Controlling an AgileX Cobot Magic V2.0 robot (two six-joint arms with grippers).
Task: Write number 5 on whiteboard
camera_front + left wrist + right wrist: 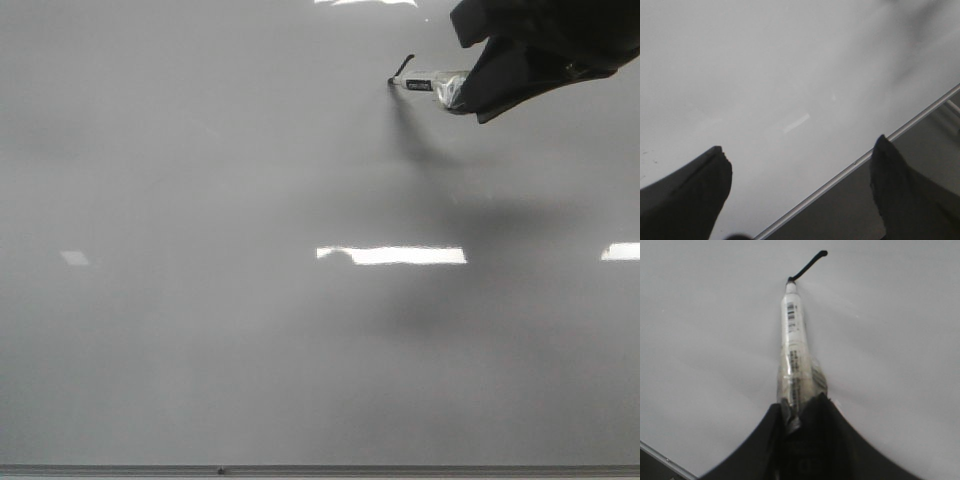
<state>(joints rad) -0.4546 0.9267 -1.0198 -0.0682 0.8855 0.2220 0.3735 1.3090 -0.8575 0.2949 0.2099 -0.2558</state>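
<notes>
The right gripper (799,412) clenches a white marker (793,340). Its tip, out ahead of the fingers, touches the whiteboard (200,300) beside a short black stroke (403,66). Only the left wrist view shows the left gripper (800,192), released above the board's frame (855,162).

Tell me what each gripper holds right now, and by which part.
The right gripper clamps a white-barrelled marker by its rear end, tip on the whiteboard. The left gripper is open, empty.
</notes>
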